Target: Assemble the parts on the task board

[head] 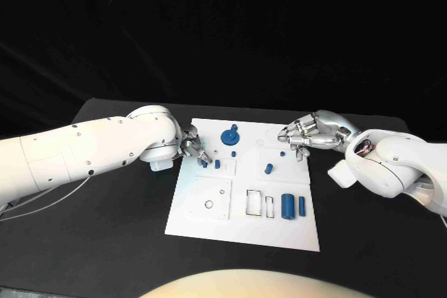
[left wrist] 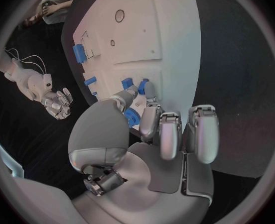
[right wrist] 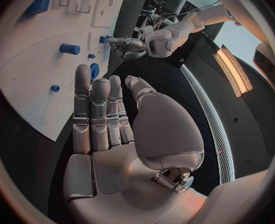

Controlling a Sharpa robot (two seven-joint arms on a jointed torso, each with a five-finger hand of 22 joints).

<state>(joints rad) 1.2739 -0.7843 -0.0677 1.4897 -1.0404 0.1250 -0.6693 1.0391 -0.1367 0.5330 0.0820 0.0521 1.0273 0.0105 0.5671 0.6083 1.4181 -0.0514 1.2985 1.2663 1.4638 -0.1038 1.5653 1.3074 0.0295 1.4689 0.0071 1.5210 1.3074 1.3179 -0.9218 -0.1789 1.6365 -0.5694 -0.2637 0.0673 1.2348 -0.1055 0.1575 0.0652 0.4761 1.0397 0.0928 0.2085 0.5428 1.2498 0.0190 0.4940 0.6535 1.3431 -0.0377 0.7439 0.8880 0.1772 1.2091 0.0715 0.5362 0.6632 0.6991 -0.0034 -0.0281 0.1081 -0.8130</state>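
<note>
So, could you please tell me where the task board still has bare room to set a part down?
The task board's near strip, below the rectangular slots, is bare, as is the near-left panel around its small ring. It is crowded at the far-left corner, where the left hand works among blue pegs.

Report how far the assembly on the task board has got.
Looks partly done: a round blue part sits at the far end of the task board, and small blue pegs stand mid-board. In hand: the left hand has its fingertips down at a small blue part near the board's left edge; whether it grips it I cannot tell. The right hand hovers open. Left: the blue cylinder lies loose, and the rectangular slot beside it is unfilled.
</note>
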